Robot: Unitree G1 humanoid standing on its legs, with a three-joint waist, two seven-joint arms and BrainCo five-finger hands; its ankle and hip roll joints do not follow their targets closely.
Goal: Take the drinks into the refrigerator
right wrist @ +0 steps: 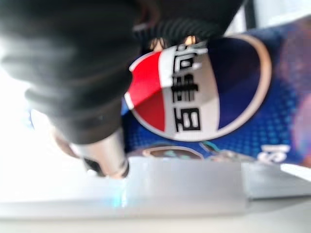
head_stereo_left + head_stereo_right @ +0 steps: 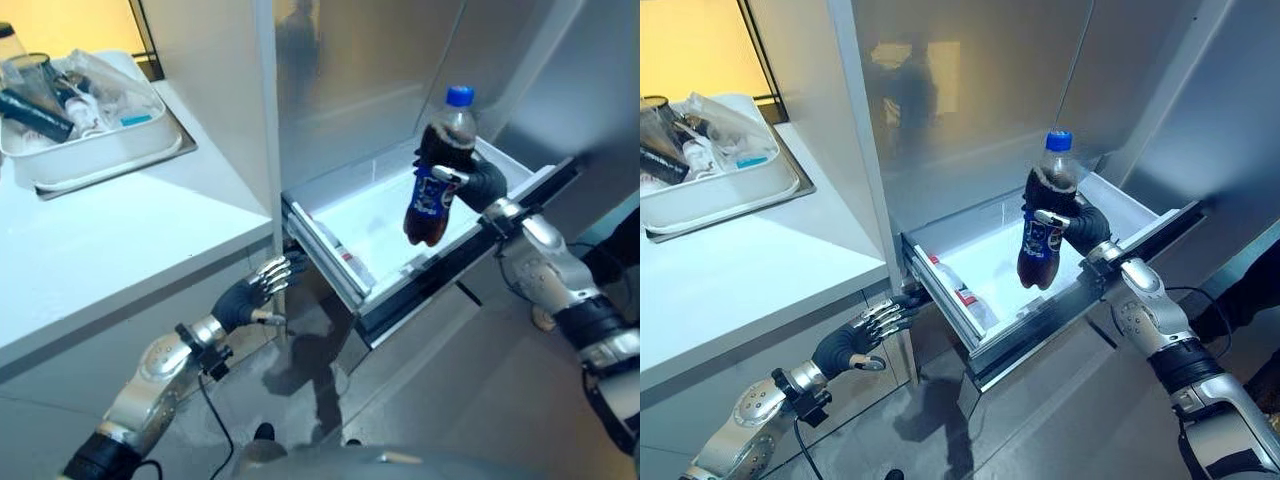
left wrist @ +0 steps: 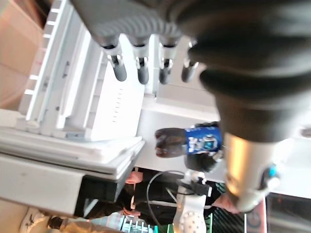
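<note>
Right hand held a cola bottle over the open refrigerator drawer.

The right hand (image 2: 1077,225) had its fingers curled round the blue label of the cola bottle (image 2: 1044,214), which stood upright with its blue cap on top, above the white inside of the pulled-out refrigerator drawer (image 2: 985,262). The left hand (image 2: 262,285) rested with fingers straight and spread at the drawer's left front corner, below the white counter (image 2: 110,240). A white tray (image 2: 90,150) of clutter sat on the counter, well apart.

Kitchen: refrigerator drawer (image 2: 370,225), counter (image 2: 110,240).
</note>
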